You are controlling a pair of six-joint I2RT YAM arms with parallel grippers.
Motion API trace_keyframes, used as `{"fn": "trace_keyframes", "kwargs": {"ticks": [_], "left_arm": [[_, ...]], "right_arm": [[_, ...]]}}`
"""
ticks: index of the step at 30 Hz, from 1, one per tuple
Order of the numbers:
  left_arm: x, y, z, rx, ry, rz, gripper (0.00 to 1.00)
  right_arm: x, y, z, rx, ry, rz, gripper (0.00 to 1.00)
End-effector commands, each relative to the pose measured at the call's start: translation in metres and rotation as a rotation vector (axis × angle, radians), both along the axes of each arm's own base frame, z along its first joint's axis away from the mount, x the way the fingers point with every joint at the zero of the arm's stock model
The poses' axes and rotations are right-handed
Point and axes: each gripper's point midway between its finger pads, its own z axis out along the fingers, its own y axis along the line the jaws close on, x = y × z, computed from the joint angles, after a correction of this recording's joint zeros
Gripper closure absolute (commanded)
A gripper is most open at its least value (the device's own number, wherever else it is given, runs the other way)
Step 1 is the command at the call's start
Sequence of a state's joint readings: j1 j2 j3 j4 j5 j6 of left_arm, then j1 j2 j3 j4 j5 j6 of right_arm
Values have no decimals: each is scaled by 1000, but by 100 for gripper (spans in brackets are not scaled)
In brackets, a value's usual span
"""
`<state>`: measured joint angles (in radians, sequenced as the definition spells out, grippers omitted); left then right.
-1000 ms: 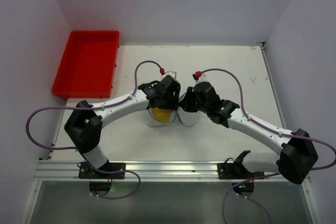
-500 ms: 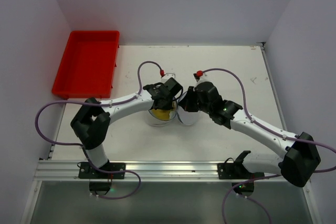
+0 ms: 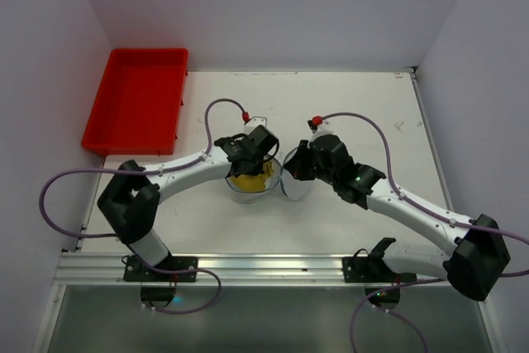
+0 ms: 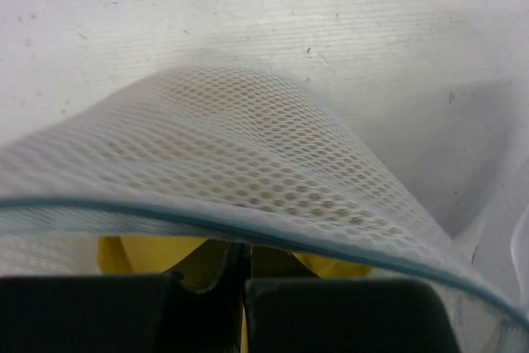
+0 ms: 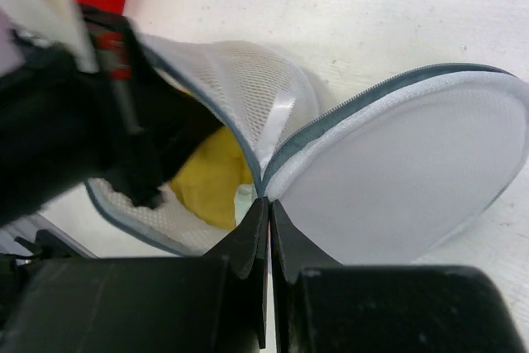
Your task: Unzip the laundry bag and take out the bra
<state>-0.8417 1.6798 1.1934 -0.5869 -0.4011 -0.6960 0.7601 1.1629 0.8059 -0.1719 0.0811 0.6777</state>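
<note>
Left claw (image 4: 245,264): we note it pinched on yellow bra (image 5: 213,173).
Right claw (image 5: 268,204): clamped on laundry bag (image 5: 248,80) rim, 3 o'clock side.

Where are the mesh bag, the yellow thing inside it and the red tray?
White translucent mesh laundry bag (image 4: 273,163): left wrist view, its mesh wall.
Yellow fabric garment (image 5: 216,175): right wrist view, its bunched middle.
Red rectangular plastic tray (image 3: 136,105): top view, its bare floor.

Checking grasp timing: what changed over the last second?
The left gripper dipped into the open laundry bag and its jaws closed on the yellow bra. The right gripper stayed shut on the bag's rim, and the red tray did not move.
</note>
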Motion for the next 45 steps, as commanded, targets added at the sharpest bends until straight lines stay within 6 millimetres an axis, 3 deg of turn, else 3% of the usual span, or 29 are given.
{"fn": "trace_keyframes", "kwargs": {"ticks": [1,5,13,18,22,23,24,31,36,40,45], "left_arm": [[8,23,44,-76,-127,67,100],[3,22,78,-174,-202,41,100],[-5,25,120,-266,-262,-13,100],[-4,13,162,-367,-330,-73,100],[-3,6,192,-449,-367,-114,100],[2,2,224,-550,-424,-143,100],[3,1,227,-556,-430,-143,100],[-13,-17,308,-816,-510,-311,100],[-12,-2,358,-870,-616,-304,100],[-10,7,383,-854,-663,-293,100],[-11,18,394,-826,-687,-268,100]], "right_arm": [[9,-8,14,14,-118,-31,100],[9,-7,18,28,-166,-8,100],[9,-1,28,45,-240,49,100],[11,4,14,24,-209,63,100],[14,7,-10,-19,-146,57,100],[15,7,-24,-48,-110,51,100],[15,7,-23,-47,-111,51,100],[18,9,-46,-88,-38,37,100],[23,6,-49,-107,-33,16,100],[24,3,-52,-103,-18,8,100],[24,2,-52,-102,-16,9,100]]}}
